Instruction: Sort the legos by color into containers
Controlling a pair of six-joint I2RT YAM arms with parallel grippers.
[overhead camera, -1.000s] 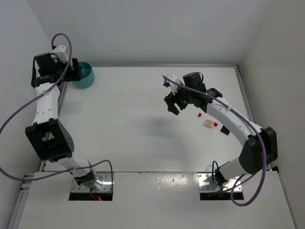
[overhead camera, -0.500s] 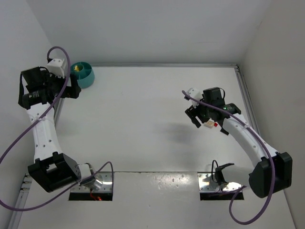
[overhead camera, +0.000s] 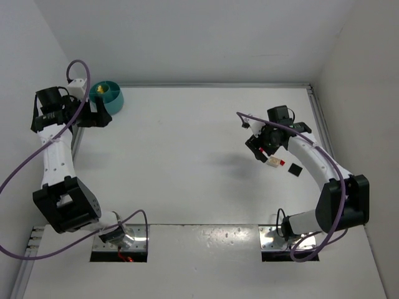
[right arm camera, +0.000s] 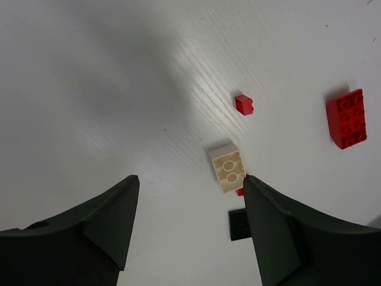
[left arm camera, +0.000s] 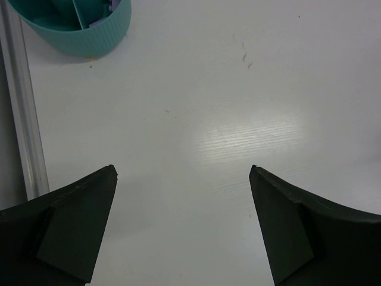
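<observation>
Top view: the left arm (overhead camera: 55,159) reaches up the surface's (overhead camera: 174,162) left edge, with the left claw (overhead camera: 98,117) just beside the teal bowl (overhead camera: 118,101) in the far corner. The right arm (overhead camera: 312,163) bends inward, and the right claw (overhead camera: 257,149) is over the legos (overhead camera: 273,161).

Left wrist view: the claw gapes wide and holds nothing.

Right wrist view: the claw is wide and holds nothing, above a cream brick (right arm camera: 227,167). Red bricks (right arm camera: 346,118) lie nearby.

place: lab test cell | cues: white walls (overhead camera: 187,37), bolted arm bases (overhead camera: 118,240)
</observation>
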